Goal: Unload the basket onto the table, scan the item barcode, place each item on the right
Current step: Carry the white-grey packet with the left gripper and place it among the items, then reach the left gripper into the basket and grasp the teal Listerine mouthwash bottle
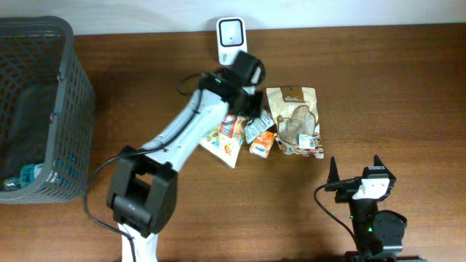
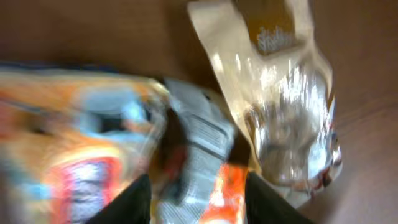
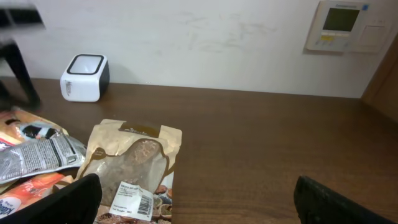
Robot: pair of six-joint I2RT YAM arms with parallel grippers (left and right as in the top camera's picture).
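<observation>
Counts: two arms, one scanner (image 1: 230, 36), one basket (image 1: 73, 94), and four snack packets I can separate: tan pouch (image 1: 293, 116), silver packet (image 2: 199, 143), small orange packet (image 1: 262, 145), big orange-and-blue bag (image 2: 74, 143). The pile overlaps and lies partly under the arm, so there may be more. Something teal lies in the basket; can't tell what it is.

The left arm stretches from the near edge of the surface (image 1: 393, 73) diagonally toward the middle, wrist tipped down over the pile. The left hand (image 2: 198, 202) has its fingers partly apart. The wrist view is blurred, but nothing looks clamped between them.

The right arm is folded up at the near edge, right of centre, pointing toward the far edge. The right hand (image 1: 355, 173) is wide open and holds nothing.

The packets sit mid-surface, nearer the far edge. The silver packet lies directly below the left hand, between its fingers in the wrist view. The orange packet touches its near side, the big bag overlaps one side of it, and the tan pouch lies just beside it on the other. The scanner stands upright at the far edge, middle, apart from the pile. The basket fills the far left corner.
</observation>
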